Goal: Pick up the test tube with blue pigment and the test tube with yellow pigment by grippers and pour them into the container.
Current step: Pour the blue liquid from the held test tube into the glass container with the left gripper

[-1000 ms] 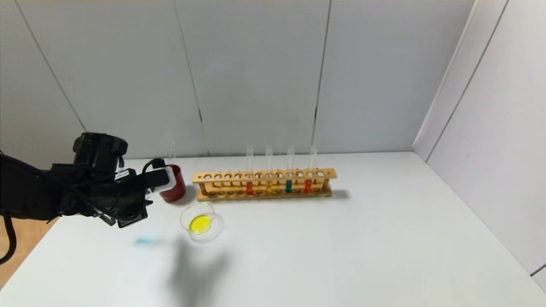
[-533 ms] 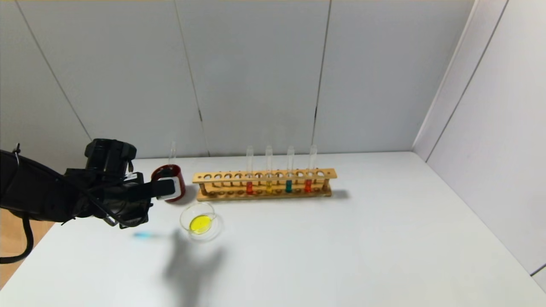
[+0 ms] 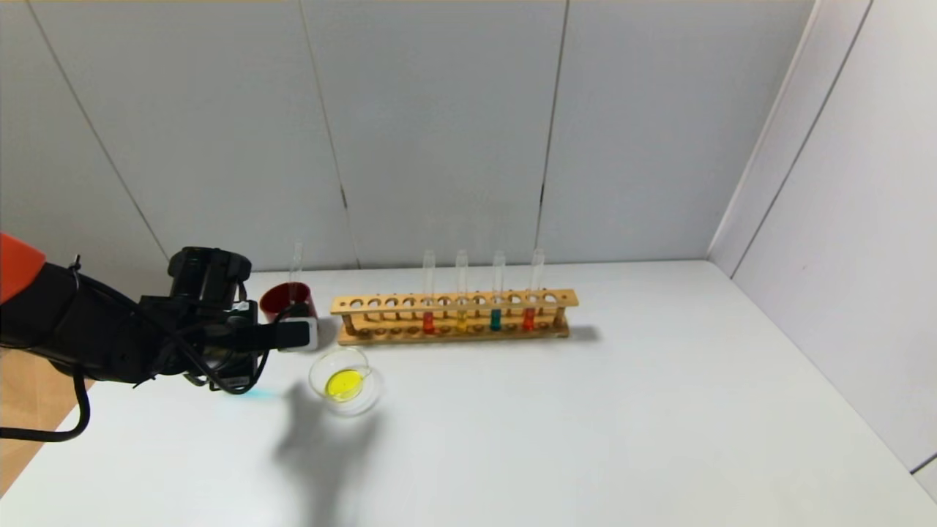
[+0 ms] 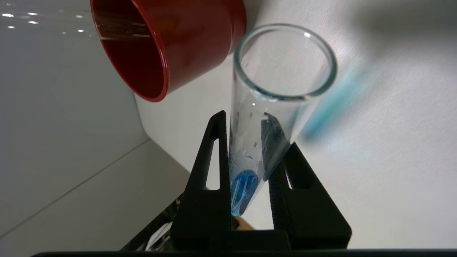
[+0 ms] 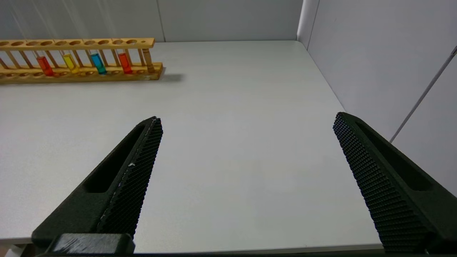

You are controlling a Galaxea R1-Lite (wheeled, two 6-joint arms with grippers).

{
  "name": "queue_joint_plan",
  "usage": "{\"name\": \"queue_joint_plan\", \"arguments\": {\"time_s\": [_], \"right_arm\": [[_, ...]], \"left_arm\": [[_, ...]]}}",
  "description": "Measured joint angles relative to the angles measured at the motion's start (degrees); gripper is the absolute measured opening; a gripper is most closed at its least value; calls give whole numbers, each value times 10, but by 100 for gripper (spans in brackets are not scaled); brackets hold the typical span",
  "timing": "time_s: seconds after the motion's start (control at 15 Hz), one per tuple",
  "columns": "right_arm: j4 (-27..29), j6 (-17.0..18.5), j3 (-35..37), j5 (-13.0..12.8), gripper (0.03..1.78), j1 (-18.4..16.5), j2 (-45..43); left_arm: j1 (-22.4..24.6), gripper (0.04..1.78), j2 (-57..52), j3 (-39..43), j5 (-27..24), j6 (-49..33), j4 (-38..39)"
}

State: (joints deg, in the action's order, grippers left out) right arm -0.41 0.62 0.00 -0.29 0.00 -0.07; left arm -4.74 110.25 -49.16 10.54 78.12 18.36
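Note:
My left gripper (image 3: 233,360) is shut on the test tube with blue pigment (image 4: 250,142), left of the container (image 3: 344,382), a low glass dish that holds yellow liquid. In the left wrist view the gripper (image 4: 246,119) holds the tube with its blue liquid at the closed end by the palm and its open mouth up toward the camera, beside the red cup (image 4: 167,43). A test tube with yellow pigment (image 3: 461,320) and a twin blue tube (image 3: 495,319) stand in the wooden rack (image 3: 454,300). My right gripper (image 5: 246,119) is open and empty over bare table, out of the head view.
The dark red cup (image 3: 282,301) stands behind the dish with an empty clear tube (image 3: 296,262) in it. Two red-liquid tubes (image 3: 428,322) are also in the rack. A blue glow (image 3: 258,393) lies on the table under my left gripper. Grey walls close the back and right.
My left arm has moved right and a little down, toward the dish, with the blue tube in it. The blue glow on the table has shifted with it.

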Motion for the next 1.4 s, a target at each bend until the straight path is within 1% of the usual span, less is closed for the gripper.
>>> {"name": "queue_joint_plan", "arguments": {"time_s": [0.73, 0.87, 1.4], "right_arm": [[0, 0, 0, 0, 175, 0, 0], [0, 0, 0, 0, 175, 0, 0], [0, 0, 0, 0, 175, 0, 0]], "left_arm": [[-20, 34, 29, -5, 4, 10, -1], [-21, 34, 28, -5, 7, 38, -2], [-33, 34, 27, -7, 14, 68, 0]]}}
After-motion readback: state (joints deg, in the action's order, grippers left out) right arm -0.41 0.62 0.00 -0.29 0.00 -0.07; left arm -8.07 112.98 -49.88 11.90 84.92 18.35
